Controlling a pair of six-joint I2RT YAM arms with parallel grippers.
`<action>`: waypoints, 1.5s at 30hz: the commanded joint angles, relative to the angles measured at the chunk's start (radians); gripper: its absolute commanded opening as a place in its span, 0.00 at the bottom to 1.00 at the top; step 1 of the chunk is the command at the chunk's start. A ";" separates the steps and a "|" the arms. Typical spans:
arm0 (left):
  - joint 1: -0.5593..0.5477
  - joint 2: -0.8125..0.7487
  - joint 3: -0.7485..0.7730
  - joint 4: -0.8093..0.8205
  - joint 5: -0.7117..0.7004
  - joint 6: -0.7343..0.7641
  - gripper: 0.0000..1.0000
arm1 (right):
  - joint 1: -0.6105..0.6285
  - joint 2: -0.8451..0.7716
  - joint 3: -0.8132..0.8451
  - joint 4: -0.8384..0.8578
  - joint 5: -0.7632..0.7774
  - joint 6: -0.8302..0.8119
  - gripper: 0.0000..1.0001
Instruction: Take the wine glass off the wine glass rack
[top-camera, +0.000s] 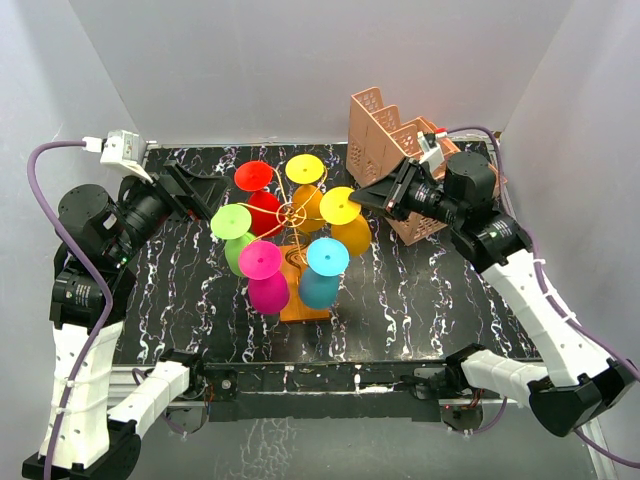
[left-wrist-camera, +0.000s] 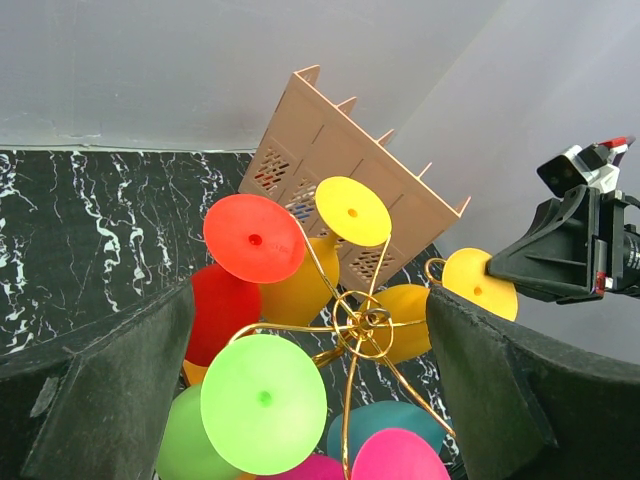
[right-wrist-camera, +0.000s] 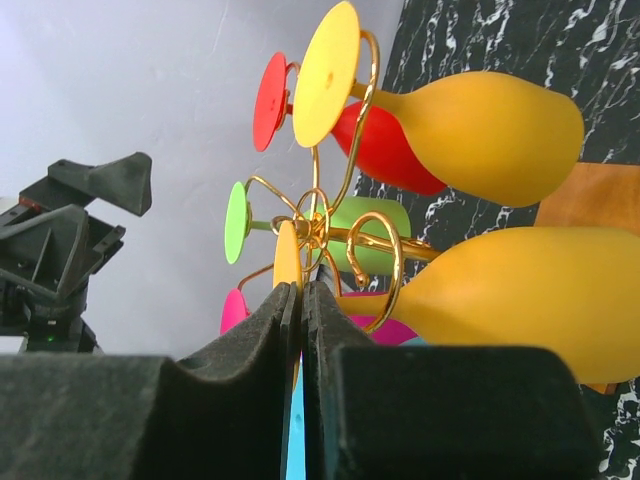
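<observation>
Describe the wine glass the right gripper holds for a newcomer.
Find the gold wire rack on its orange base at the centre. Of what hangs there, take the yellow glass on the side facing the pink crate. Unlike the other yellow glass, its foot is pinched by the right gripper.

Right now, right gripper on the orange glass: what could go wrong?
The right gripper pinches only the foot rim of the orange glass; the bowl's weight could twist it loose.
Its stem sits in a curled hook of the wine glass rack; a wrong pull may tip the loaded rack.
The yellow glass beside it could get knocked.
</observation>
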 joint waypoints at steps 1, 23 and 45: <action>0.005 -0.003 0.025 0.026 0.008 0.000 0.97 | 0.003 0.004 0.004 0.129 -0.079 -0.008 0.10; 0.007 -0.004 0.048 -0.001 -0.012 0.019 0.97 | 0.003 0.154 0.134 0.117 0.026 0.094 0.10; 0.006 0.071 0.048 0.146 0.179 -0.133 0.97 | 0.002 0.034 0.150 0.155 0.384 0.046 0.10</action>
